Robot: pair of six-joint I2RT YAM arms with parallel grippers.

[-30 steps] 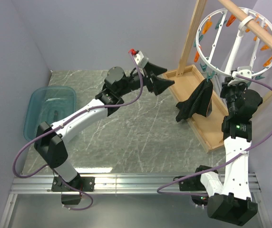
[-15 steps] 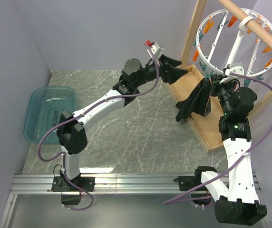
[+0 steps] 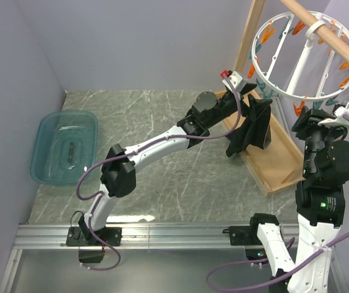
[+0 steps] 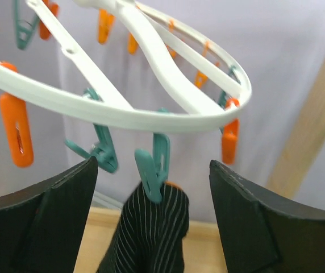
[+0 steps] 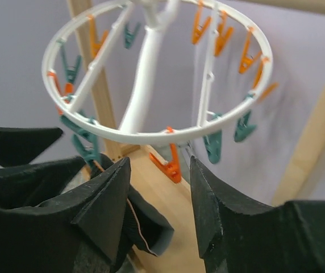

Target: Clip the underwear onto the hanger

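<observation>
Over the grey marbled bench [image 3: 132,110] hangs one large white round plastic drying ring [image 3: 296,55], its rim fringed with orange and teal pins that overlap too much to count. There is one garment in play: the soft black pinstriped underwear [image 4: 151,233] dangles from the near-left side of that ring, and its top looks bitten by a single teal plastic clothespin [image 4: 154,165]. Its long axis runs straight down toward the wooden rack's base. Two hands are on the scene. The left hand [image 4: 153,162] is clearly the nearer one. It sits right at the garment, spread wide, one finger either side of the cloth, gripping nothing. The underwear lies dead ahead of it and just below the pin. The right hand [image 5: 159,160] stands just under the right part of the ring, also gaping and empty.
</observation>
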